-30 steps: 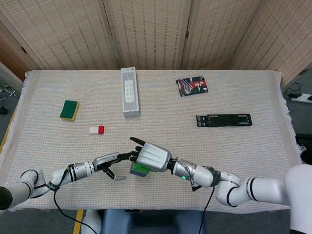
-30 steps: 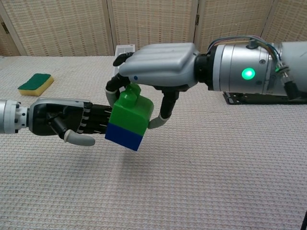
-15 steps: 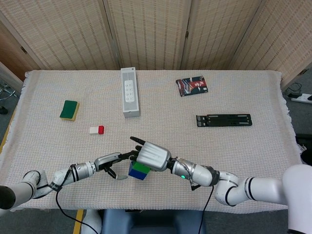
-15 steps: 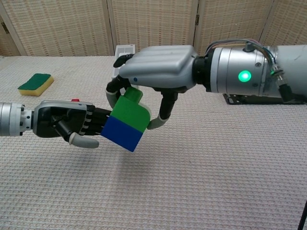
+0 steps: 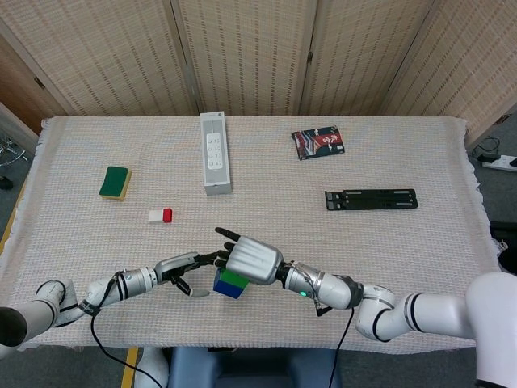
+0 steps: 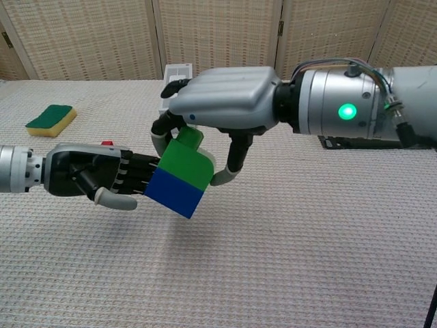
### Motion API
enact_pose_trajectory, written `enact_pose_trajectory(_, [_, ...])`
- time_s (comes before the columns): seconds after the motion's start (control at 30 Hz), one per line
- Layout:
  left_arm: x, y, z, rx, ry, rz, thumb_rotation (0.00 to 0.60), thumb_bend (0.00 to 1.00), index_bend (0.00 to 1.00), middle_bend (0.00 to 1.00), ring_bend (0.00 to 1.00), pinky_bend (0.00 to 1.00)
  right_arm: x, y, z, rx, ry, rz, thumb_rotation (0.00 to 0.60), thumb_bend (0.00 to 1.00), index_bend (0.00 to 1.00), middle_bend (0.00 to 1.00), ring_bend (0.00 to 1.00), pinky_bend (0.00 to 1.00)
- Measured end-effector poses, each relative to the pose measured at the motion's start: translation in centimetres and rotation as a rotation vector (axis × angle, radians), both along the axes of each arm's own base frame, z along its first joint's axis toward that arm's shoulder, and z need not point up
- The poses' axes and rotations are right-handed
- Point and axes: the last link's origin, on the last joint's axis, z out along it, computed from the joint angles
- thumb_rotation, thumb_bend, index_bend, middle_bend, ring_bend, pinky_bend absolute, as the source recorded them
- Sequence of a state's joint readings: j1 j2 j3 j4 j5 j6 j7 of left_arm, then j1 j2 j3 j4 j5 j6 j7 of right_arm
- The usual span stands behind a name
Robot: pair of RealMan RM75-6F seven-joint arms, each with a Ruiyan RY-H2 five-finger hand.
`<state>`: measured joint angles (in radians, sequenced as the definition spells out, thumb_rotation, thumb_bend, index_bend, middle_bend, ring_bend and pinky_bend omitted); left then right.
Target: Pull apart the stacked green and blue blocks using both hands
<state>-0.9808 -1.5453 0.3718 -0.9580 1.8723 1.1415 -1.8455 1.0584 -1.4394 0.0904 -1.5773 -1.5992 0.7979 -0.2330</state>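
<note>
green block: glossy green plastic toy brick (image 6: pixel 185 160) (image 5: pixel 234 279) with a round stud on top, tilted, raised off the table near its front edge
blue block: glossy blue plastic brick (image 6: pixel 174 193) (image 5: pixel 225 289), pressed flush to the green one's underside, tilted alike, one corner lowest
state: the two are joined as one stack

Lower-frame cloth (image 5: pixel 339 250) lies open; a power strip, sponge (image 5: pixel 115 181) and black rail (image 5: pixel 371 199) occupy the upper half.
</note>
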Motion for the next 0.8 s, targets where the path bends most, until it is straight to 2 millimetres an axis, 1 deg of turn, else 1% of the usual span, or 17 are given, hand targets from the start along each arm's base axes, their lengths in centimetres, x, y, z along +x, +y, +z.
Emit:
enact_pose_trajectory(0.23, [0.13,-0.04,-0.15,-0.011,0.011,-0.009,0.600,0.36,0.14,0.00,0.00,0.00,0.08,0.07,0.08,-0.004,0.005,0.004,0.600,0.29,1.00,0.39,0.35,0.00])
enact_pose_trajectory(0.47, [-0.18,0.37,0.16,-0.025,-0.002,0.034,0.600,0.36,0.13,0.00,0.00,0.00,-0.11,-0.09,0.20,-0.020,0.019,0.012,0.600,0.29,1.00,0.39,0.35,0.00])
enact_pose_trajectory(0.8, [-0.67,0.75,0.53,-0.066,0.009,0.044,0.600,0.36,0.12,0.00,0.00,0.00,0.17,-0.16,-0.17,-0.067,0.045,0.070,0.600,0.29,1.00,0.39,0.35,0.00])
